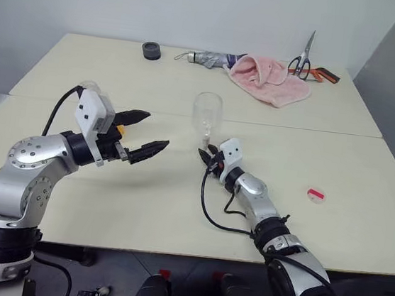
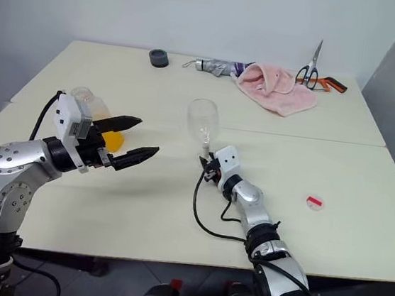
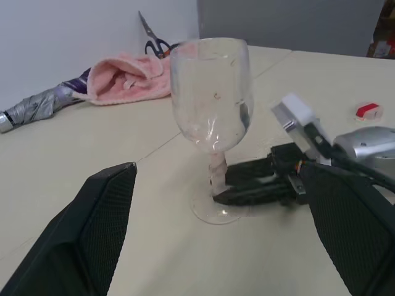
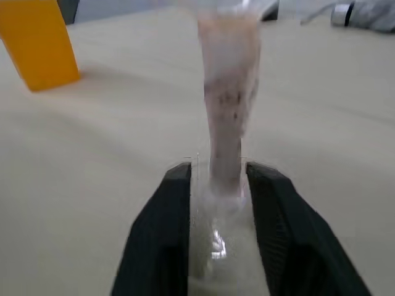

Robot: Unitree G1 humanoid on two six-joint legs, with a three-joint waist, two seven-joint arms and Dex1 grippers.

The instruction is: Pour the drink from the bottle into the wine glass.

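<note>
The wine glass (image 1: 207, 112) stands upright and looks empty in the middle of the table. My right gripper (image 1: 207, 153) lies low on the table at its stem (image 4: 225, 142). Its black fingers (image 4: 170, 234) flank the stem just above the foot, open, with a thin gap showing on one side. My left gripper (image 1: 156, 130) hovers open to the glass's left, pointing at it with nothing between the fingers. Behind that hand stands the bottle (image 2: 92, 102), mostly hidden. Its clear upper part and the orange drink (image 2: 113, 140) in it show, as does the drink (image 4: 40, 43) in the right wrist view.
At the far edge lie a pink towel (image 1: 269, 79), a folded umbrella (image 1: 208, 58), scissors (image 1: 306, 60) and a black tape roll (image 1: 151, 50). A small red and white object (image 1: 315, 196) lies on the table to the right. A seam (image 1: 328, 131) joins two tables.
</note>
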